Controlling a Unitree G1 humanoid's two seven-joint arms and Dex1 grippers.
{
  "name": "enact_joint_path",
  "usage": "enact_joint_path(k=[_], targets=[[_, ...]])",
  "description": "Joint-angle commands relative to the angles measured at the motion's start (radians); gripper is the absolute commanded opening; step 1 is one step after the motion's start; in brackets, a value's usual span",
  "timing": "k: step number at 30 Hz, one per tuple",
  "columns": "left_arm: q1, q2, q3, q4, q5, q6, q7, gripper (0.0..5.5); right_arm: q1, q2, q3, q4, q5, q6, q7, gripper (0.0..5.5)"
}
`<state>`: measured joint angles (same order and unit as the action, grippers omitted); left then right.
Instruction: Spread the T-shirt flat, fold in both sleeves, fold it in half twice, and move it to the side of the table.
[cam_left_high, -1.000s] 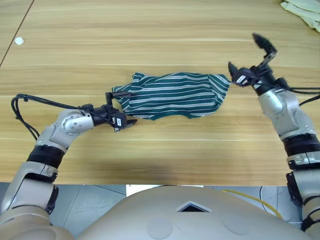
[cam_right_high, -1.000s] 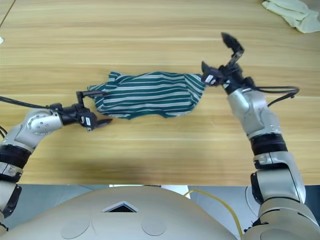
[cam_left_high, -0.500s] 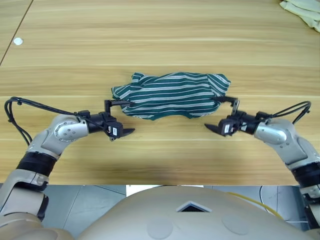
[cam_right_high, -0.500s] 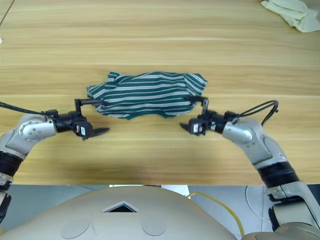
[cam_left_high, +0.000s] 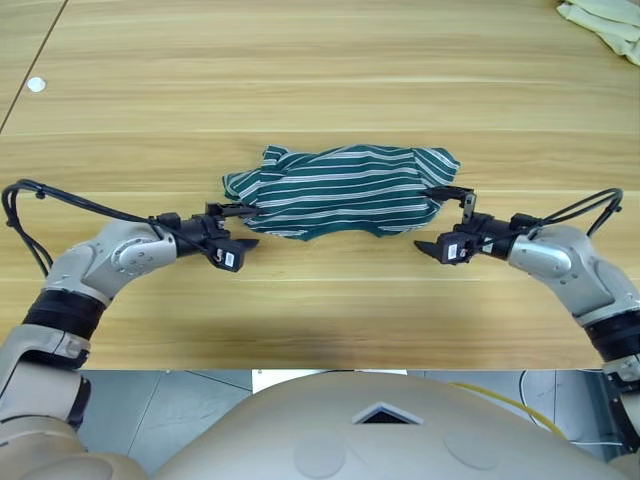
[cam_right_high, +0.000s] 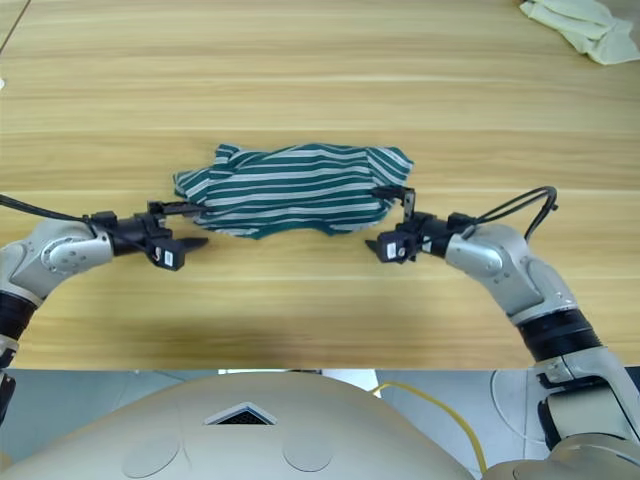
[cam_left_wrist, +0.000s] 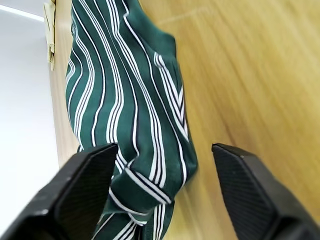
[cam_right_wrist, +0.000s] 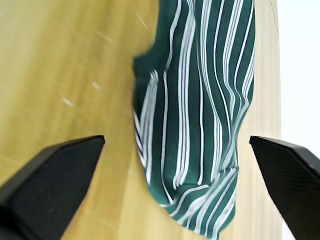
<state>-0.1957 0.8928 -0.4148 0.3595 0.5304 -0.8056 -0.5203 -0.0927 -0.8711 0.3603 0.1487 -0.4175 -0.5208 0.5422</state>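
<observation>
- The T-shirt (cam_left_high: 340, 190) lies bunched in a wide, crumpled heap (green with white stripes) in the middle of the worktop (cam_left_high: 300, 60).
- The left pincer (cam_left_high: 243, 227) sits low at the shirt's left end, released. Its fingers are spread, with the cloth's edge just between them.
- The right pincer (cam_left_high: 437, 220) sits at the shirt's right end, likewise released, its farther finger at the cloth's edge.
- A pale cloth (cam_left_high: 600, 20) lies at the far right corner, well apart.

Wooden table (cam_left_high: 300, 90): striped T-shirt (cam_left_high: 340, 190) (bunched), pale cloth (cam_left_high: 605, 20) far corner.
</observation>
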Motion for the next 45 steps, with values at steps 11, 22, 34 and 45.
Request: enact_joint_path(k=[11,22,34,45], targets=[[0.027,-0.03,-0.165,0.154,0.182,0.026,0.012,1.08,0.035,0.057,0.122,0.146,-0.158,0.076,0.037,2.63],[0.008,-0.047,-0.181,0.179,0.187,0.009,0.071,0.0,0.029,0.074,0.13,0.17,-0.169,0.072,0.027,0.45],[-0.03,-0.071,-0.18,0.238,0.189,-0.005,0.136,0.0,0.035,0.067,0.129,0.166,-0.166,0.069,0.021,0.02],[-0.029,-0.072,-0.183,0.301,0.145,-0.006,0.09,0.31,0.046,0.062,0.129,0.146,-0.166,0.071,0.019,0.0]])
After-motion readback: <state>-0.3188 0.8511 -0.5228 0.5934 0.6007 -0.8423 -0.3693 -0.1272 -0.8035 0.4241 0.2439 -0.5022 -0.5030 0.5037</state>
